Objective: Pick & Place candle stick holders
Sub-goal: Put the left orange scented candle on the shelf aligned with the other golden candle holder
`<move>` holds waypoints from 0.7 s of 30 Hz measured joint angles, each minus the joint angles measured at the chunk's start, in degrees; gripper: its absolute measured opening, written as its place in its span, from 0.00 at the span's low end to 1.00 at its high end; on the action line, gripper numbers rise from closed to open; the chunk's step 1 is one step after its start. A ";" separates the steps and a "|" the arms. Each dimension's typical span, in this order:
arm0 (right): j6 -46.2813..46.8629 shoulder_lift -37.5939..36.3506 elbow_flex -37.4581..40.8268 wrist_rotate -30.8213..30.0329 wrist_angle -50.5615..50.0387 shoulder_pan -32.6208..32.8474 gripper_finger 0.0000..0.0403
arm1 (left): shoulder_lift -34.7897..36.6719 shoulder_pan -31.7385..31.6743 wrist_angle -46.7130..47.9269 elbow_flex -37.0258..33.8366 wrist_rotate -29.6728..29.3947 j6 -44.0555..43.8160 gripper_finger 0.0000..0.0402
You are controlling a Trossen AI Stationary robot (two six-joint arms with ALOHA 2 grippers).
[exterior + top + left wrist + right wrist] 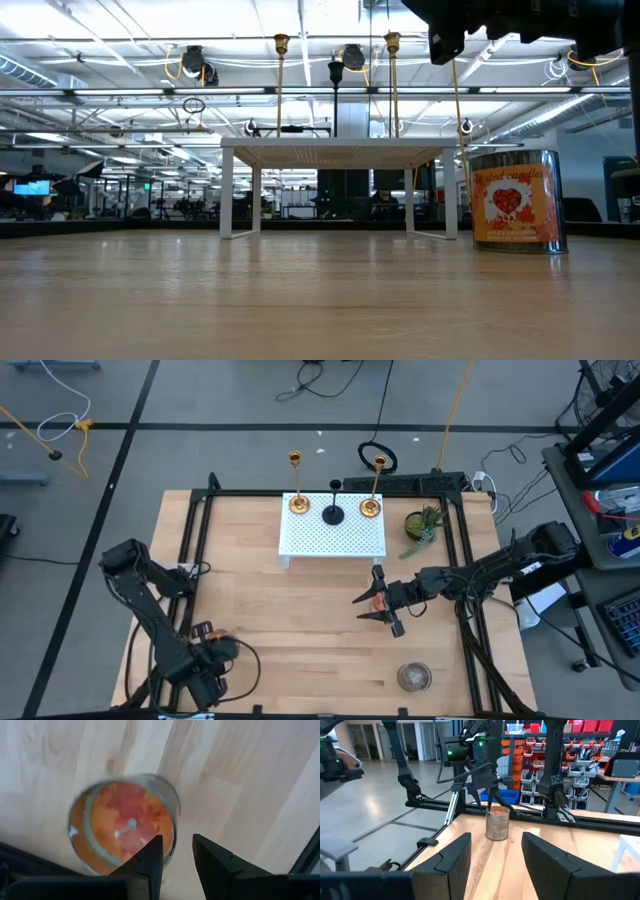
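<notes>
An orange-red glass cup [122, 822] is seen standing upright on the tabletop [300, 610], near its front left corner, open mouth up. The left pincer [177, 840] is held directly over it, pointed down. The cup is not centred under the pincer but offset to one side: one finger [150, 860] overlaps the cup's mouth, the other [215, 865] is outside, and the near wall of the rim lies about in line with the gap. That gap is narrow, bare wood shows through it, and nothing is seen clamped.

Because the cup is round and its axis vertical, no turning of the wrist is judged to be needed. The offset is what matters: either the wall is taken between the fingers by a straight descent, or the pincer must be widened and shifted to straddle the whole cup.

A second orange-red cup [515, 200] stands right of centre, with the right pincer [496, 836] above it, part open and empty, aimed level across the tabletop towards the left arm. A greyish clear cup [414, 677] stands nearer the front edge, well apart from both.

The dark frame rail [186, 560] lies close on the left cup's outer side, so room is tight there. Bare tabletop extends towards the middle and back, up to the white rack [333, 538], which carries the gold sticks [296, 503] and the black holder [333, 513].
</notes>
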State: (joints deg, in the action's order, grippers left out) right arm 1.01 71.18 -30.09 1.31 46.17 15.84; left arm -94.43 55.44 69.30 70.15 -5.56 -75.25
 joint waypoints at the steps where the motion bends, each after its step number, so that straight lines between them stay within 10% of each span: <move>1: 0.01 0.00 0.01 -0.01 -0.09 0.00 0.43 | 0.00 0.19 -0.02 -0.43 0.43 -0.67 0.28; 12: 0.01 0.00 -0.02 0.02 -1.00 0.01 0.43 | 0.00 0.13 -5.96 -3.27 1.04 0.84 0.27; 21: -0.01 0.00 -0.02 0.02 -1.90 0.00 0.43 | -0.09 -2.97 -6.60 -3.32 -3.65 7.34 0.03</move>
State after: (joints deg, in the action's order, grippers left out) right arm 0.99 71.18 -30.11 1.32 44.27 15.84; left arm -94.52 52.47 62.69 66.83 -9.21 -67.91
